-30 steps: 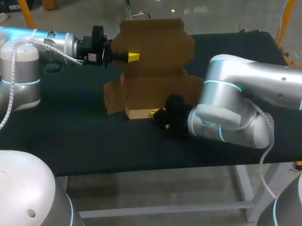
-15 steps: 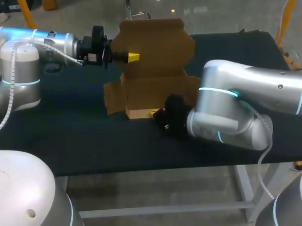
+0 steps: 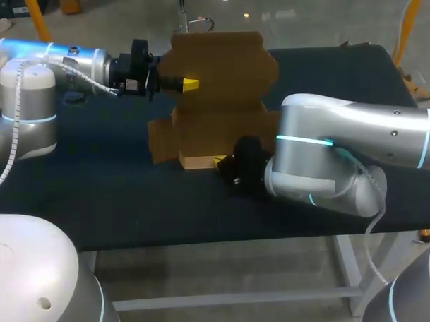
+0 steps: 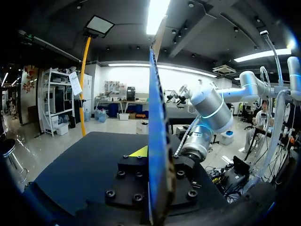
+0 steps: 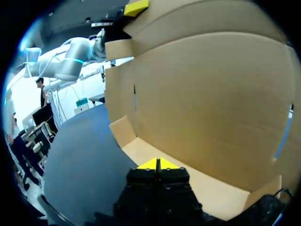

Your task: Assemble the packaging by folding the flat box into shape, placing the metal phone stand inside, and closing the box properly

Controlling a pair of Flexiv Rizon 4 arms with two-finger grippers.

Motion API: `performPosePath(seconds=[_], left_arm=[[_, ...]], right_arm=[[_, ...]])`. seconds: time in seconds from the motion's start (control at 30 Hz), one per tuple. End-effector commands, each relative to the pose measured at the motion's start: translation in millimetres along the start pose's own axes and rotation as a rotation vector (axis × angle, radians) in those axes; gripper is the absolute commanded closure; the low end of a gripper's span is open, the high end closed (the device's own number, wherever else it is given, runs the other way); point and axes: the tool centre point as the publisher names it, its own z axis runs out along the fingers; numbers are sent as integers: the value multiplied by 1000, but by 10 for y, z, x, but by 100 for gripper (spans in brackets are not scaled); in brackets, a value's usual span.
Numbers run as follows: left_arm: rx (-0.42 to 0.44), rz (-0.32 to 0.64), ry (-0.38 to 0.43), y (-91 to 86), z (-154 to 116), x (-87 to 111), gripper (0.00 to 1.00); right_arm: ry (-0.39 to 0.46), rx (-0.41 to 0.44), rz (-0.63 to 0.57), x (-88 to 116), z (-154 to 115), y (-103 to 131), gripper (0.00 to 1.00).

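Cardboard box (image 3: 220, 97) stands upright, half-folded, on the dark table (image 3: 103, 200), its tall back panel clamped at one side edge by the left gripper (image 3: 189, 83), whose far finger is hidden behind the board. Low at the bottom flap (image 5: 211, 188), the right gripper (image 5: 157, 164) has its tips pressed together on the flap's edge, largely masked by its arm from above.
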Motion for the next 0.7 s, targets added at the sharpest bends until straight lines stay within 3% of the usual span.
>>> performPosePath(seconds=[0.03,0.53,0.7], left_arm=[[2,18,-11,43,15,153,100],[-7,37,-13,115,108,339,100],[-12,-39,-40,150,142,370,100]], right_arm=[[-22,-5,-1,15,56,-49,100],[-22,-5,-1,15,56,-49,100],[-22,-5,-1,15,56,-49,100]])
